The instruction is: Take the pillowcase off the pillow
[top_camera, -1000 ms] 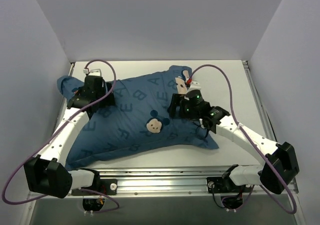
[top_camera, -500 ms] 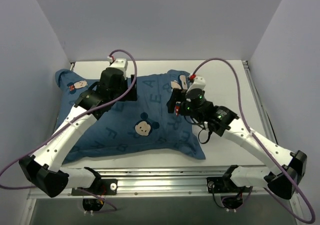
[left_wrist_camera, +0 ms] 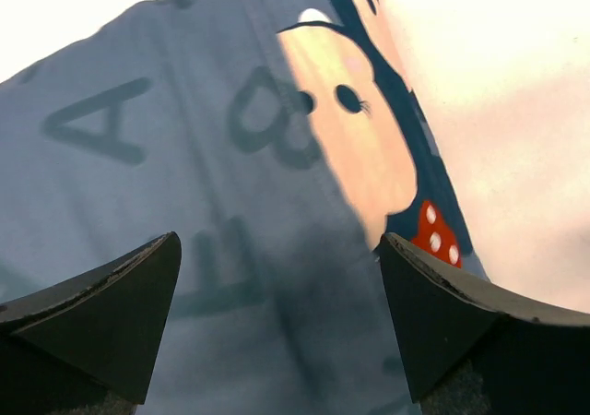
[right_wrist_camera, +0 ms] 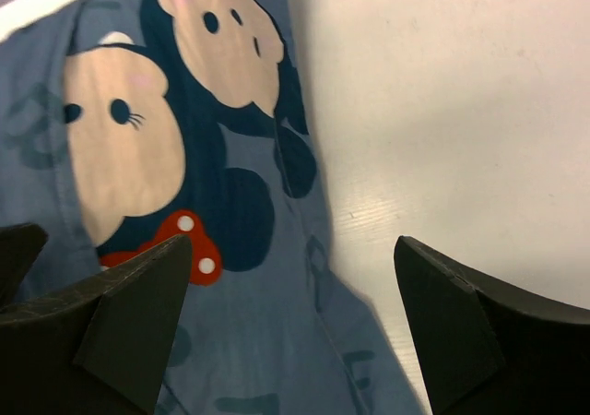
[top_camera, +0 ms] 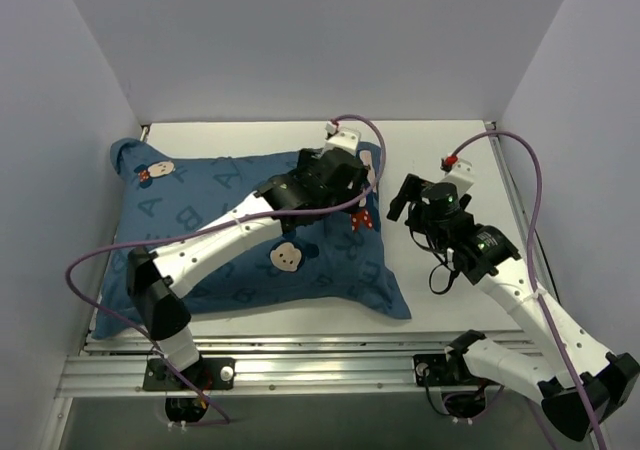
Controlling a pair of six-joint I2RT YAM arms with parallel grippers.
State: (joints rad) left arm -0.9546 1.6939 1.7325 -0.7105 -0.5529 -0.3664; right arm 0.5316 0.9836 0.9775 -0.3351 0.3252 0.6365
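**A:** Jaws first: is either pair gripping cloth?

**B:** No. Those of the left gripper (left_wrist_camera: 277,249) are spread wide with nothing between them. It hovers over the pillowcase (top_camera: 230,240) at its right-hand edge, where a mouse face with a red bow (left_wrist_camera: 359,148) is printed. The right gripper (right_wrist_camera: 293,244) is spread and empty too, over that same edge, with bare table (top_camera: 280,135) under its right finger.

**A:** Where does the pillowcase lie?

**B:** Across the left and centre of the overhead view, plump, one corner reaching toward the upper left of the table.

**A:** And the pillow?

**B:** Hidden. No white shows anywhere, so I judge it sits wholly inside the case.

**A:** How far along, then?

**B:** Barely begun, by my reading. Nothing is pulled off. Left to do: find the open end, take hold of the fabric, hold the pillow back, and draw the case away. Which edge is open I cannot tell.
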